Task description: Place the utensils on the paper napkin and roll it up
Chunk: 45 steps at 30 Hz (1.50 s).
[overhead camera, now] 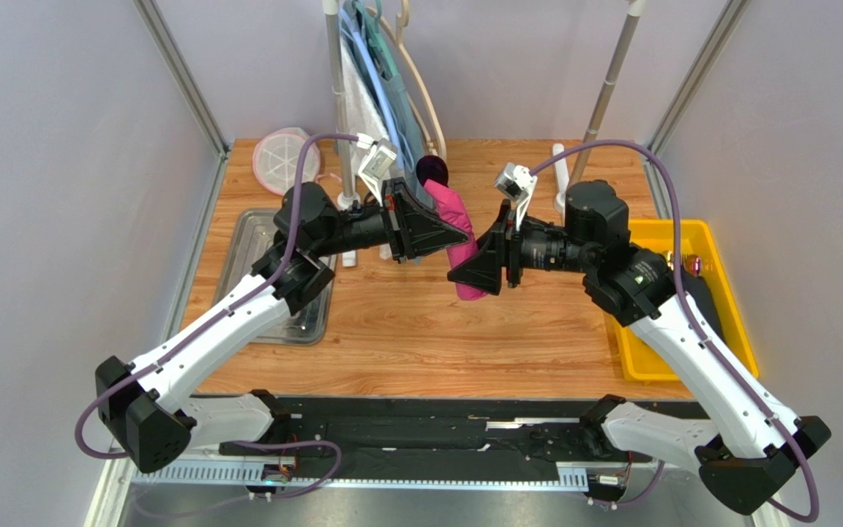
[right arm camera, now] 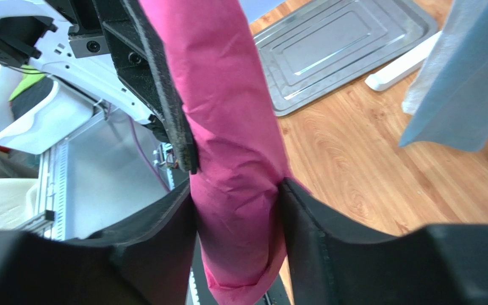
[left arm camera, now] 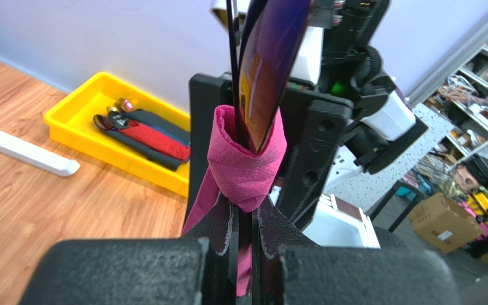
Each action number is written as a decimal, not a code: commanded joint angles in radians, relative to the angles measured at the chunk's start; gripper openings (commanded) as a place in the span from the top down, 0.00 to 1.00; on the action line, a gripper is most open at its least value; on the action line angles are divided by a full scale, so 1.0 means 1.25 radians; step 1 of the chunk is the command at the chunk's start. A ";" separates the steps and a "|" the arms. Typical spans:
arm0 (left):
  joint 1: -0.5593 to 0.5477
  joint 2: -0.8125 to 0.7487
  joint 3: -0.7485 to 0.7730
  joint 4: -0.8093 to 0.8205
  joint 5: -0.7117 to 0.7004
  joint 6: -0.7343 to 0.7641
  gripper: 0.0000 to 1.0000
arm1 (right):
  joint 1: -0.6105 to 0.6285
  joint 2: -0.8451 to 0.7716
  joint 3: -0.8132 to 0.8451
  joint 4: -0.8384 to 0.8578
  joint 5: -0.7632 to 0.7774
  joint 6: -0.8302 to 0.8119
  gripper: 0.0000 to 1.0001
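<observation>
Left gripper (left arm camera: 243,223): pressed together on a thin flap of the paper napkin (left arm camera: 246,168). Only its own wrist camera shows the pink strip running down between the two pads.
Right gripper (right arm camera: 237,204): clamped around the lower part of the napkin roll, one finger touching each side. Its wrist view shows the paper creased where they squeeze.
Paper napkin, from above: a magenta tube held in the air between the two grippers, slanting over the middle of the tabletop (overhead camera: 415,329).
Utensils (left arm camera: 272,57): inside the roll. The left wrist view shows glossy dark-purple pieces poking out of its open end. From above only a dark rounded tip shows at the far end. The right wrist view shows none of them, only paper.
Yellow tray (left arm camera: 100,82): on the right of the tabletop, well apart from the roll. The left wrist view shows a red bundle (left arm camera: 160,141) and a dark blue bundle (left arm camera: 154,122) lying in it.
Metal tray (right arm camera: 348,44): flat on the left of the tabletop, seen beyond the roll from the right wrist.
Blue cloth (right arm camera: 463,76): hanging at the far side.
</observation>
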 commanded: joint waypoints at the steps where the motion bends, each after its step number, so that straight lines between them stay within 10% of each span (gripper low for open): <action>1: -0.003 -0.011 0.003 0.129 0.042 -0.036 1.00 | 0.007 -0.020 -0.019 0.051 -0.046 0.027 0.54; 5: -0.003 -0.016 0.000 0.140 0.051 -0.040 1.00 | 0.006 -0.036 -0.037 0.067 -0.057 0.046 0.66; 9: -0.003 -0.013 0.000 0.146 0.051 -0.041 1.00 | 0.006 -0.041 -0.044 0.084 -0.067 0.069 1.00; 16: -0.003 -0.021 0.008 0.096 0.033 -0.012 0.93 | 0.007 -0.057 -0.020 0.064 0.041 0.035 1.00; 20: -0.002 -0.043 0.015 -0.074 -0.060 0.029 0.37 | 0.007 -0.056 0.004 0.032 0.246 0.005 1.00; 22: 0.002 -0.046 0.035 -0.162 -0.146 0.042 0.29 | 0.007 -0.061 0.008 0.032 0.339 -0.014 1.00; 32: 0.007 -0.051 0.063 -0.323 -0.323 0.022 0.25 | 0.112 -0.110 -0.156 0.269 0.897 -0.423 1.00; 45: -0.003 -0.030 -0.023 -0.021 -0.231 0.008 0.22 | 0.159 -0.152 -0.280 0.473 0.989 -0.680 1.00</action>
